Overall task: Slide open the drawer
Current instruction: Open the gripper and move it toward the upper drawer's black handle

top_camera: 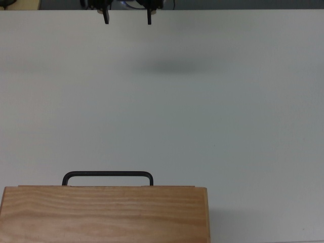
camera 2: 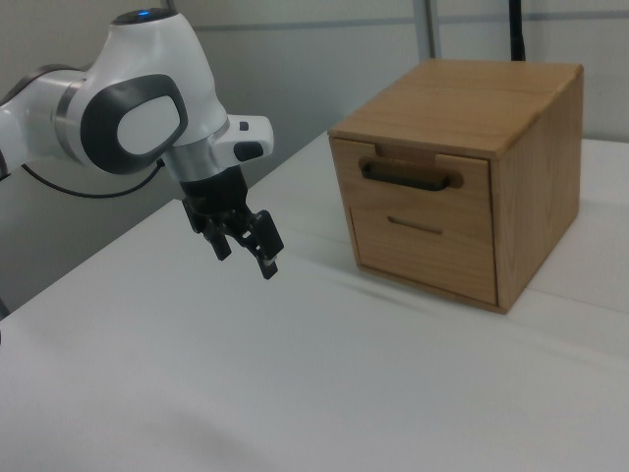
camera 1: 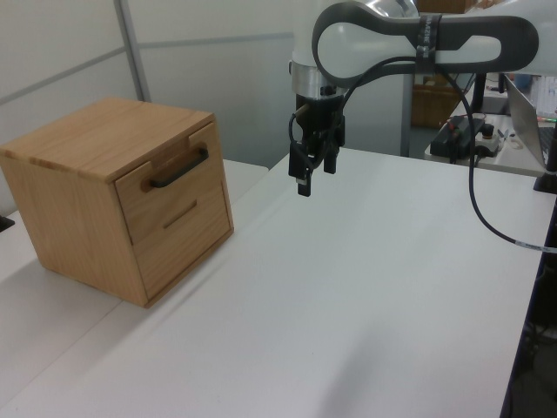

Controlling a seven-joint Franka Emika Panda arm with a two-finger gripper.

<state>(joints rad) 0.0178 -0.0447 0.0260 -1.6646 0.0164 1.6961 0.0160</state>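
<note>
**Drawer shut, gripper hanging spread and empty**

The drawer (camera 2: 411,177) sits flush in the upper front of a light wooden cabinet (camera 2: 536,187), not pulled out. Its flat front panel faces the open table (top_camera: 202,111); in the top view that is toward 12 o'clock, with the cabinet at 6 o'clock against the bottom edge. The long axis of the front runs side to side across the top view. A thin black bar handle (top_camera: 107,177), U-shaped with rounded corners, stands out from the panel parallel to it.

The gripper (camera 1: 312,174) hangs above the table at 12 o'clock in the top view, well apart from the handle. Its two dark fingers (top_camera: 106,17) point downward and are spread wide, holding nothing and touching nothing.

The cabinet top shows a clear wavy grain. The table is plain, smooth and white, with a soft shadow under the gripper.
</note>
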